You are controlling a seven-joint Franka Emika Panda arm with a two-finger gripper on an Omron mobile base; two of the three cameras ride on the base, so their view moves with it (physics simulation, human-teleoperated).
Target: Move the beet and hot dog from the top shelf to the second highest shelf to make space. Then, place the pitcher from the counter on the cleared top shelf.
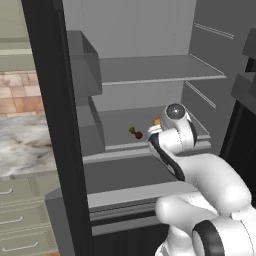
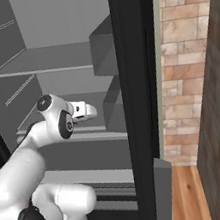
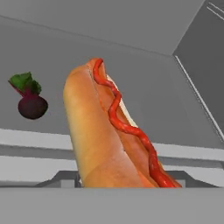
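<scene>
While we look from the left base view, the top shelf (image 1: 160,70) sits bare, and the beet (image 1: 136,133) rests on the second highest shelf (image 1: 120,125), a small dark red ball with a green stem. Our gripper (image 1: 154,131) reaches in just right of it, an orange speck of the hot dog (image 1: 157,120) at its tip. We judge the worst risk here is the wrist brushing the round beet and rolling it off the smooth grey slab.

From the right base view, our gripper (image 2: 84,109) stretches over the same shelf (image 2: 93,100); the jaws' spread is too small to read here.

Through the hand view, the hot dog (image 3: 111,135) stands close against the camera, its matte tan bun carrying a glossy red squiggle, apparently clasped between partly spread fingers, though we cannot see them. The beet (image 3: 30,103) lies well to one side. Released crooked, the long bun could tip over the pale front lip (image 3: 39,140).
</scene>
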